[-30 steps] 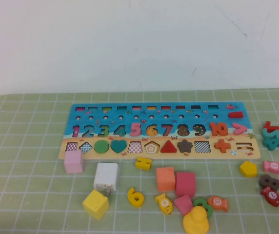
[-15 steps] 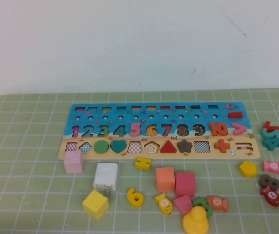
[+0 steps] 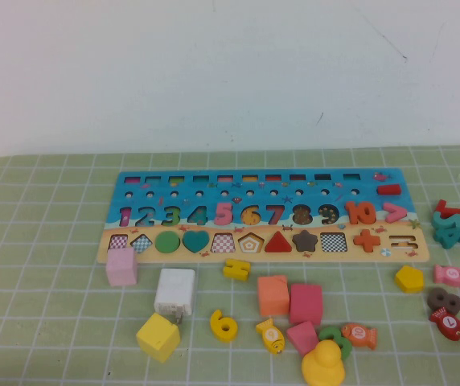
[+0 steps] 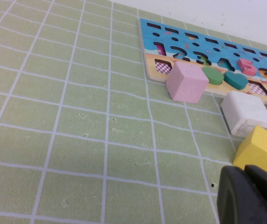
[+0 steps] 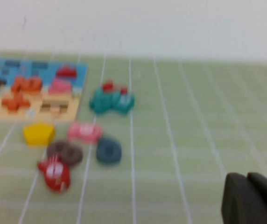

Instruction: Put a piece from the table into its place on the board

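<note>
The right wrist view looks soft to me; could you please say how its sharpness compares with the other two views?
Right wrist view: blurred throughout, the red fish smeared, right gripper a dark shape at the corner. Left wrist view: crisp on the pink cube; left gripper at the corner. High view: evenly lit, board readable.

the high view looks down at an angle from the robot's own side, taking in the whole board on the table, with a pale wall behind. the left wrist view sits low and close over the cloth, facing along the board's end with the low numerals; the left gripper fills its corner. it shares the pink cube with the high view. the right wrist view, also low, faces the board's other end and shares the yellow pentagon; the right gripper shows at its edge.
</note>
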You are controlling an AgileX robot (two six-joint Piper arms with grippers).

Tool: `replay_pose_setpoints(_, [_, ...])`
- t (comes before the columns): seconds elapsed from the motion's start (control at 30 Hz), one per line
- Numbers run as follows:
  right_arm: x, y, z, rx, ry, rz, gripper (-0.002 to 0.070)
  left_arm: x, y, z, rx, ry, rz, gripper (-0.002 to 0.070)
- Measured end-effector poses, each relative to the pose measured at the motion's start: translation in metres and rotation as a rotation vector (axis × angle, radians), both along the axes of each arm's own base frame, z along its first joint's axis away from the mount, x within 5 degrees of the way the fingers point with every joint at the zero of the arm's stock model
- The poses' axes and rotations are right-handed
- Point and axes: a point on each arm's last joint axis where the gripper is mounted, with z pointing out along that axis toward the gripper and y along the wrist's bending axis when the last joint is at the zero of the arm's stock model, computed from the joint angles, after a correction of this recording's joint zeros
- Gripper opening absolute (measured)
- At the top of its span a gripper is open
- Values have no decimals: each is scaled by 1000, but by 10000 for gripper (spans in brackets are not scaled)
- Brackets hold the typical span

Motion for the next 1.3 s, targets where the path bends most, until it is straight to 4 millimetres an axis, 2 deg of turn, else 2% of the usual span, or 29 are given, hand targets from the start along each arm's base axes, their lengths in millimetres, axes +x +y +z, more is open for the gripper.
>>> replay_pose_setpoints(0.13, [-3, -1, -10, 55, 104, -29, -1, 0, 0, 0, 0, 0, 0, -1])
replay_pose_setpoints(1.3, [-3, -1, -10, 93, 113, -33, -1, 0, 0, 0, 2, 0, 0, -1])
